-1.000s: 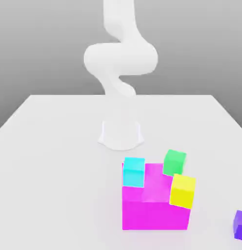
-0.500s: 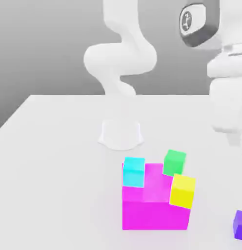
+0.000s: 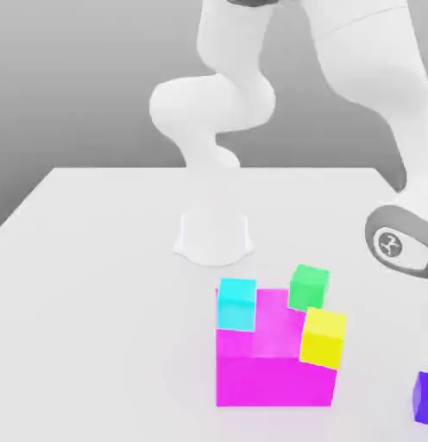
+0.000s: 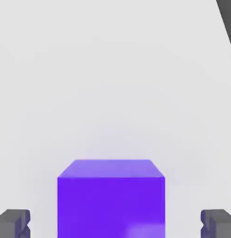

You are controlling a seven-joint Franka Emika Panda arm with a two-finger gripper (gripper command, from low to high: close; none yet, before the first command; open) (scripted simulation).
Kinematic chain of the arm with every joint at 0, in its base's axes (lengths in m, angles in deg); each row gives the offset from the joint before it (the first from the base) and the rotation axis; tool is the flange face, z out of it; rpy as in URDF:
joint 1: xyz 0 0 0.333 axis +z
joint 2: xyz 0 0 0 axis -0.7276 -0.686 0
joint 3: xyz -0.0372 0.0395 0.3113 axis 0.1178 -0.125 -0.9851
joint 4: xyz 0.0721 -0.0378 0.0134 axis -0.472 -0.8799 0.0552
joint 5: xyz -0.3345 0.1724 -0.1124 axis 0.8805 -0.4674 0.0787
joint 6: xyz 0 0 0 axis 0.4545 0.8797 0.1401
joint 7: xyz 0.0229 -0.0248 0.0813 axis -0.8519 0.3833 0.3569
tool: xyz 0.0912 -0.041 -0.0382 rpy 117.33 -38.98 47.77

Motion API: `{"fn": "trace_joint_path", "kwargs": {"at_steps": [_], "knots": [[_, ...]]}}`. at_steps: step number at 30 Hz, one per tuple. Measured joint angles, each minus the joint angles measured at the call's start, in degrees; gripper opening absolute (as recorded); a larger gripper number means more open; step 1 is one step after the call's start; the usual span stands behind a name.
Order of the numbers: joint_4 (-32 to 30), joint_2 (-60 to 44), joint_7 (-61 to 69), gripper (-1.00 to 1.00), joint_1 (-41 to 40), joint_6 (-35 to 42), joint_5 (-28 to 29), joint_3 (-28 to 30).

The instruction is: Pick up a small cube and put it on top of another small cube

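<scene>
The small indigo-purple cube [image 3: 424, 397] rests on the white table at the exterior view's far right, cut by the picture's edge. In the hand view this cube [image 4: 111, 200] sits between my gripper [image 4: 115, 224]'s two dark fingertips [image 4: 13, 223], with a gap of bare table on each side, so the gripper is open around it and touches neither face. The white arm's wrist [image 3: 399, 246] hangs just above the cube. Other small cubes, cyan [image 3: 237, 304], green [image 3: 309, 287] and yellow [image 3: 324, 337], cluster at the big magenta block.
The big magenta block [image 3: 273, 367] stands left of the purple cube in the exterior view, near the table's front. Behind it is the arm's white base [image 3: 214, 235]. The table's edge [image 3: 405, 200] runs close on the right.
The arm has swung in from above on the exterior view's right and dropped low over the purple cube. None of the cubes has moved.
</scene>
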Motion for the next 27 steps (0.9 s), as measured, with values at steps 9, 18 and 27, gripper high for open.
{"fn": "trace_joint_path", "kwargs": {"at_steps": [9,18,27], "knots": [[-1.5,6.4,1.8,-1.0,-1.7,5.0,-2.4,-2.2],[-9.6,25.3,13.3,-1.0,-8.0,15.1,-5.9,-0.1],[-17.5,36.3,27.0,-1.0,-11.3,17.9,-14.0,3.4]]}}
